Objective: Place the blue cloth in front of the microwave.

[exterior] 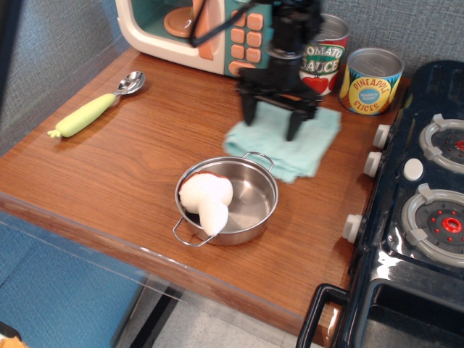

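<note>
One wooden counter carries everything here, with one black toy stove standing against its right edge; two burners show on the stove's top and three white knobs along its left side. One microwave sits at the back of the counter, cream-bodied with a teal front, a salmon handle and a block of salmon buttons whose markings are too small to read. One arm comes down from the top of the view, and its tool hangs with its two dark fingers spread apart, their tips down on the cloth; whether they press into it cannot be told. The single cloth, light aqua and folded, lies flat on the counter just in front of the microwave's right end and the cans, its near corner just beside the pot's far handle. One steel pot with two loop handles stands nearer the front edge, and inside it on the left lies one soft white object with a brown patch at its top. Two cans stand at the back right, side by side: the left can reads "TOMATO SAUCE" with a red tomato pictured, and the yellow can reads "PINEAPPLE SLICES". One spoon with a yellow-green handle lies at the left, well apart from the rest.
</note>
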Tool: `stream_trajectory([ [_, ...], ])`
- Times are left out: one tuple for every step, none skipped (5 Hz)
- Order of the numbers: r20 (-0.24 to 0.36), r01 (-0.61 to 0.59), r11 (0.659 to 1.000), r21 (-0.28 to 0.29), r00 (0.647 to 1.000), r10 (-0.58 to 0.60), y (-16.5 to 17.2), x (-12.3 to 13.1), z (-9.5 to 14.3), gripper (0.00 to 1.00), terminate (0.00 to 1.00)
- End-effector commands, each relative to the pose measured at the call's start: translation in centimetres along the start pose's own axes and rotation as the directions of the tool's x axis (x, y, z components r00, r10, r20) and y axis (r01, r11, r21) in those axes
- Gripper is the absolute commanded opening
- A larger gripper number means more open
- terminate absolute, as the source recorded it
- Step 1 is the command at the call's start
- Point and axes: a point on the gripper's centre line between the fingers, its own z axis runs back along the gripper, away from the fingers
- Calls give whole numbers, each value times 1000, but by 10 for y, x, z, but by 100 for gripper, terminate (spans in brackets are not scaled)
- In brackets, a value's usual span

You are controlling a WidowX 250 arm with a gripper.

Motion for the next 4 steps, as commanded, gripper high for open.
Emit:
stream_trajectory([
  [-3, -130, 987, 93, 991, 130, 79, -20, 12, 100, 0],
  [-11, -200, 973, 112, 979, 203, 107, -24, 8, 100, 0],
  [-16, -267, 955, 128, 962, 271, 131, -27, 3, 100, 0],
  [-17, -290, 949, 124, 955, 295, 142, -25, 0, 100, 0],
])
